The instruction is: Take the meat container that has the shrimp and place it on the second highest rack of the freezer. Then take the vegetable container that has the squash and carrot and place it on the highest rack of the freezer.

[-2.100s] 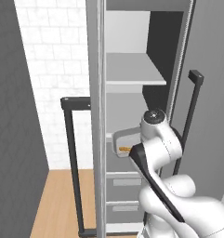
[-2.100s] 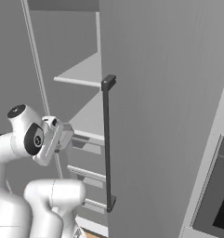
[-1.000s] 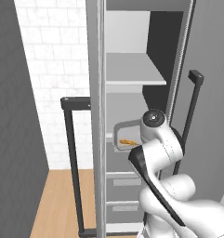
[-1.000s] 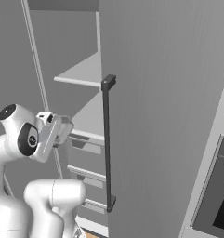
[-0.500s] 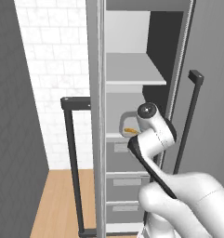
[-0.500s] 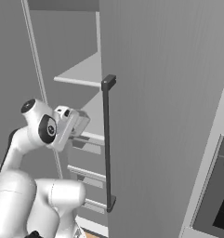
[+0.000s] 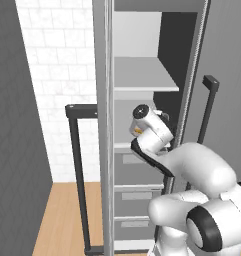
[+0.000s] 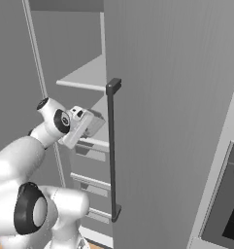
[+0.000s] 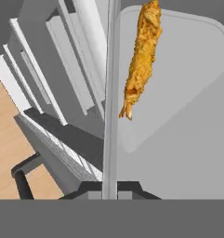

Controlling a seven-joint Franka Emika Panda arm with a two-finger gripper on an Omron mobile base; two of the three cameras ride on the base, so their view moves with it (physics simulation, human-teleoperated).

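the gripper (image 9: 109,188) is pinching the near rim of the meat container (image 9: 178,139), its two dark tips pressed together on the thin edge at the bottom centre of the hand view, presumably so the tray hangs out flat ahead of the hand and can be slid onto a shelf without the fingers getting in the way. the shrimp (image 9: 141,60) is lying in the tray near the top centre of that view, a slim orange-yellow piece far smaller than its pale grey tray. in the left base view the arm is reaching into the open freezer (image 7: 142,30) at the middle of the frame, with a speck of orange showing just left of the wrist. the hand is sitting between two shelves: the highest rack (image 7: 142,75) is above it in the upper middle of the frame, and the second highest rack (image 8: 96,138) is running just under the hand (the arm is covering most of it). i judge the container is being carried in at the right level, though whether its base is touching that shelf i cannot tell. in the right base view the door's dark bar handle (image 8: 112,151) is standing just right of the hand, so clearance there looks tight.
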